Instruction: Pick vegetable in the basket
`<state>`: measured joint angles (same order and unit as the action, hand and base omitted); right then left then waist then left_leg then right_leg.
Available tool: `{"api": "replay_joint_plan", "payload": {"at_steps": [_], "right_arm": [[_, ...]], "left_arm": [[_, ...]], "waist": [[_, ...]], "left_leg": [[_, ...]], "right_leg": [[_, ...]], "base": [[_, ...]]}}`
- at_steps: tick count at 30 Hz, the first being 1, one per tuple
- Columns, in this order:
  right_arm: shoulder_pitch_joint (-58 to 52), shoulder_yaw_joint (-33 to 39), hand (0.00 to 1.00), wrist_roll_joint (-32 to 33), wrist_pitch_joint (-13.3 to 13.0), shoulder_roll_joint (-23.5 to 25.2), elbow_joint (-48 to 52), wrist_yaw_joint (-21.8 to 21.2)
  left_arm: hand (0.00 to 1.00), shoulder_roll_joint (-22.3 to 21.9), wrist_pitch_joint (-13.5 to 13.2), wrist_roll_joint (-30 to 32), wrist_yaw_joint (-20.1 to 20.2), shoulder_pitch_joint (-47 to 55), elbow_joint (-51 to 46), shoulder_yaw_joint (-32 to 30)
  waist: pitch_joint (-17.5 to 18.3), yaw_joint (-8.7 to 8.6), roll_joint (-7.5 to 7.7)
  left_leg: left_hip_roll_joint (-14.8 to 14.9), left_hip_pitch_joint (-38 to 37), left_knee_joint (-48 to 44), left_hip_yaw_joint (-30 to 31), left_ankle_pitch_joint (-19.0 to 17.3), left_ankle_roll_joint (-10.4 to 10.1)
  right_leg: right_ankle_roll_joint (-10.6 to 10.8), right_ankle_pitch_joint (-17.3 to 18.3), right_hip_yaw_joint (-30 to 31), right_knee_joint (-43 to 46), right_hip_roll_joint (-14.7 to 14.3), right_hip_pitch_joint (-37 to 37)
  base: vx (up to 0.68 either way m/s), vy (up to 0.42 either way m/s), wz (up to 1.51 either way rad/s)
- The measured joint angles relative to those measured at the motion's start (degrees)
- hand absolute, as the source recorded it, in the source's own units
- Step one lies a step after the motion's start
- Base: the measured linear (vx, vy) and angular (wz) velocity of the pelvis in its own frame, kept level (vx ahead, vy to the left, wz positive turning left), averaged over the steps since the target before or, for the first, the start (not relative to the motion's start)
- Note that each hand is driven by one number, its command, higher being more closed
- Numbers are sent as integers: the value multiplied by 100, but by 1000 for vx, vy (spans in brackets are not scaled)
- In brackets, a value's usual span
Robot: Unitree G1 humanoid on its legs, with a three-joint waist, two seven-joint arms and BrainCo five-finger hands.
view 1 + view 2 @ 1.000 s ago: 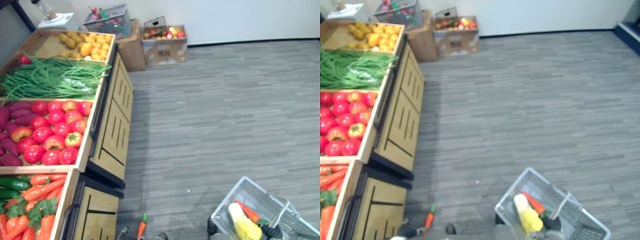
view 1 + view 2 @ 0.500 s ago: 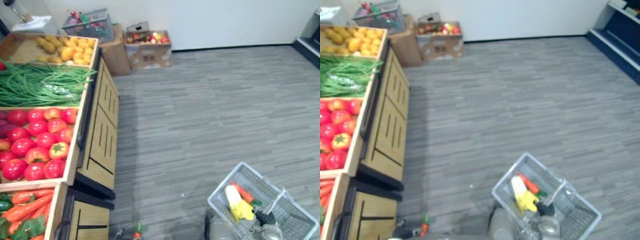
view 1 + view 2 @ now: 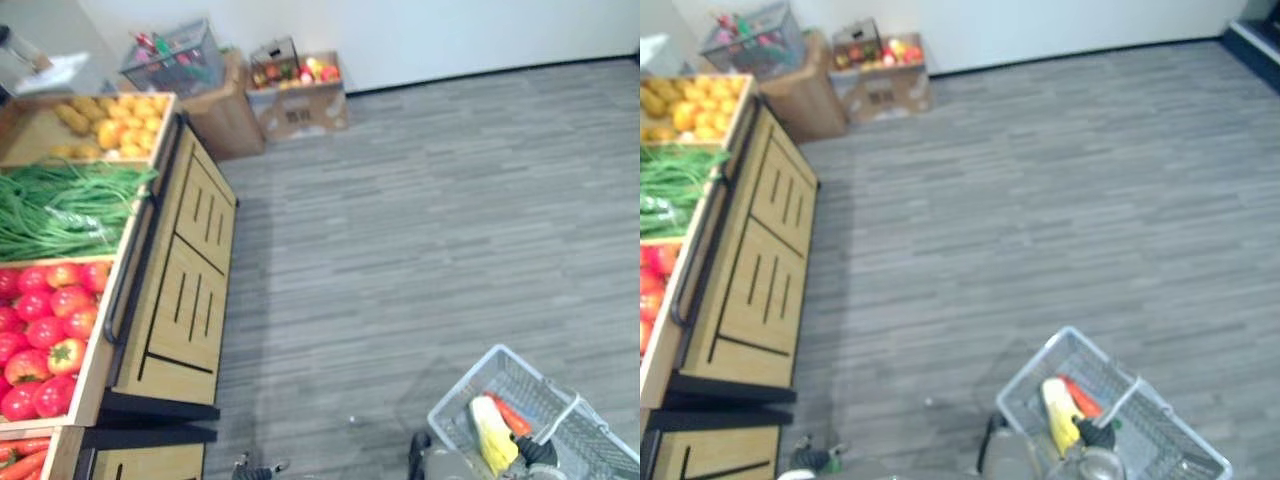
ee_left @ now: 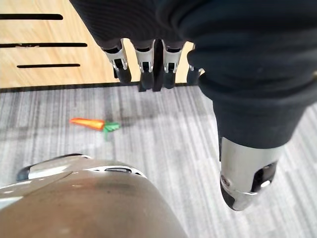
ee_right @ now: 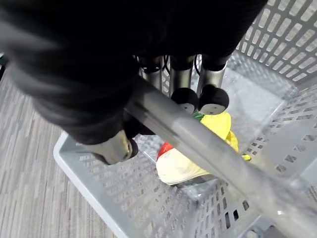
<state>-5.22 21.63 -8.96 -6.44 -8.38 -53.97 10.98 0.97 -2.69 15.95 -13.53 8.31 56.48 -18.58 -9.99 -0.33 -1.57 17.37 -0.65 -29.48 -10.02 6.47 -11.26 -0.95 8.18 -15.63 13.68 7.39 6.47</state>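
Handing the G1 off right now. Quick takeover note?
Left robot hand: open, holding nothing, hangs by the wooden stand.
Right robot hand: shut on the basket handle, carrying the basket.
In the basket: a cabbage and a carrot.
A second carrot lies on the floor near the stand.
Done: two vegetables in. Left: probably pick up the floor carrot, or more from the stand.

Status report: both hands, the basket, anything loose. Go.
Left hand open, empty, hanging by the wooden stand. Right hand shut on the basket handle. Basket holds a cabbage and a carrot. A loose carrot lies on the floor.
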Motion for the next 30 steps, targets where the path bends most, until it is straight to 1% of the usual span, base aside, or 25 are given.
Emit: {"api": "replay_joint_plan", "payload": {"at_steps": [1,3,4,5,6,7,8,9,10,11,12,13,14,17,18,20,21,23,24,25,26,27,28,29,30], "right_arm": [[-12,10,100,0,1,-11,-1,4],[-63,38,100,-2,3,-52,-14,5],[-63,37,100,-3,3,-66,-43,2],[-66,38,100,-3,1,-65,-43,3],[-71,44,100,-3,0,-67,-46,4],[-86,48,100,-3,0,-72,-46,4],[-138,46,100,-4,-2,-118,-46,2],[-155,41,100,-5,-3,-128,-46,2],[-195,35,100,-5,-2,-104,-66,1],[-268,32,100,-4,-2,-50,-85,0],[-320,34,100,-5,-3,0,-93,-6],[-315,34,100,-6,-4,59,-95,-11],[-274,35,100,-8,-4,82,-99,-21],[-264,59,100,-18,-3,104,-102,-24],[-264,110,100,-17,-4,104,-102,-25],[-270,197,100,-17,0,97,-103,-27],[-269,283,100,-14,2,83,-120,-21],[-273,316,100,-8,4,74,-156,-20],[-258,335,100,-5,5,72,-236,-30],[-232,335,100,4,4,84,-312,-35],[-211,352,100,6,5,120,-354,-35],[-154,400,100,41,16,183,-422,-38],[-106,375,100,45,17,260,-559,-105],[-99,387,100,45,20,306,-621,-138],[-47,483,100,52,49,331,-780,-159]], "left_arm": [[0,-13,-3,0,-16,1,-8,-29],[0,-22,-6,4,-80,6,-11,-41],[0,-15,-7,7,-119,23,-10,-40],[0,-10,-10,15,-131,31,-10,-39],[0,7,-11,41,-140,36,-7,-38],[0,19,-11,45,-143,35,-4,-32],[0,26,0,92,-149,46,13,-25],[0,19,8,123,-153,66,33,-11],[0,40,21,143,-151,131,99,32],[0,79,25,206,-151,170,135,39],[0,135,25,280,-144,195,146,48],[0,163,22,292,-127,196,146,97],[0,211,23,292,-118,195,159,150],[0,315,30,291,-65,213,186,310],[0,333,32,289,-31,225,202,415],[0,380,28,288,8,220,241,503],[0,365,26,287,26,221,291,563],[0,373,27,279,32,234,347,652],[0,373,22,272,32,255,387,658],[0,377,24,259,42,272,404,655],[0,374,26,252,48,277,413,651],[0,365,21,227,68,297,418,644],[0,456,5,156,71,325,407,626],[0,561,13,100,82,317,422,606],[0,596,17,46,118,271,454,572]], "waist": [[1,39,7],[2,68,21],[2,75,42],[2,73,57],[5,71,85],[8,64,88],[16,67,85],[29,68,63],[130,56,60],[297,41,123],[459,39,133],[494,46,215],[494,46,243],[514,45,316],[509,43,327],[499,35,331],[476,31,325],[470,20,245],[480,14,225],[474,5,210],[478,-15,139],[485,-14,130],[487,0,352],[488,4,455],[518,31,508]], "left_leg": [[-77,220,-263,-20,-396,-28],[-257,431,-226,-52,-831,13],[-360,534,30,-96,-977,37],[-403,562,226,-125,-987,50],[-487,597,729,-213,-959,89],[-535,630,994,-213,-924,136],[-639,654,1574,-192,-528,309],[-667,656,1719,-186,-246,341],[-692,601,1862,-206,-237,328],[-757,542,2123,-187,-302,327],[-820,485,2401,-213,-306,331],[-889,357,2746,-235,-327,364],[-931,237,3030,-276,-381,441],[-1092,62,3315,-331,-393,471],[-1232,-51,3342,-334,-449,564],[-1329,-135,3363,-326,-518,660],[-1368,-196,3487,-335,-580,682],[-1359,-272,3520,-308,-591,692],[-1303,-304,3521,-267,-592,691],[-1234,-321,3522,-205,-592,691],[-1150,-366,3529,-161,-590,692],[-1052,-350,3528,-155,-586,686],[-1105,-290,3529,-161,-570,638],[-1144,-249,3529,-132,-556,612],[-1128,-183,3532,-105,-519,554]], "right_leg": [[-2,1,8,-127,7,-153],[0,2,-15,-300,39,-419],[11,4,-22,-374,72,-547],[36,7,-27,-383,99,-589],[99,29,-27,-364,166,-633],[140,42,-31,-362,200,-660],[285,71,-27,-349,241,-686],[353,86,-14,-354,231,-711],[476,104,29,-395,206,-738],[547,67,28,-494,238,-721],[618,22,24,-589,276,-692],[699,-29,28,-658,300,-677],[755,-62,24,-679,303,-673],[827,-103,23,-652,401,-687],[881,-77,42,-532,528,-706],[1020,16,90,-201,701,-642],[1031,21,199,246,777,-456],[1061,-98,421,1002,825,-143],[1013,-256,595,1332,771,12],[983,-383,682,1431,701,54],[880,-478,681,1471,644,75],[689,-313,651,1145,572,35],[763,-506,657,336,511,-154],[839,-441,649,117,541,-214],[916,-387,618,-278,498,-362]], "base": [[177,-94,1],[140,-14,5],[117,26,0],[98,68,-8],[73,82,-5],[94,176,-6],[65,176,-6],[84,252,-12],[94,248,-1],[104,254,9],[112,234,14],[84,205,7],[72,197,3],[29,173,1],[15,136,-9],[5,106,-6],[-42,95,2],[-53,89,8],[0,25,12],[12,-3,15],[36,-45,10],[1,-66,5],[-1,-102,6],[39,-146,8],[79,-145,9]]}}
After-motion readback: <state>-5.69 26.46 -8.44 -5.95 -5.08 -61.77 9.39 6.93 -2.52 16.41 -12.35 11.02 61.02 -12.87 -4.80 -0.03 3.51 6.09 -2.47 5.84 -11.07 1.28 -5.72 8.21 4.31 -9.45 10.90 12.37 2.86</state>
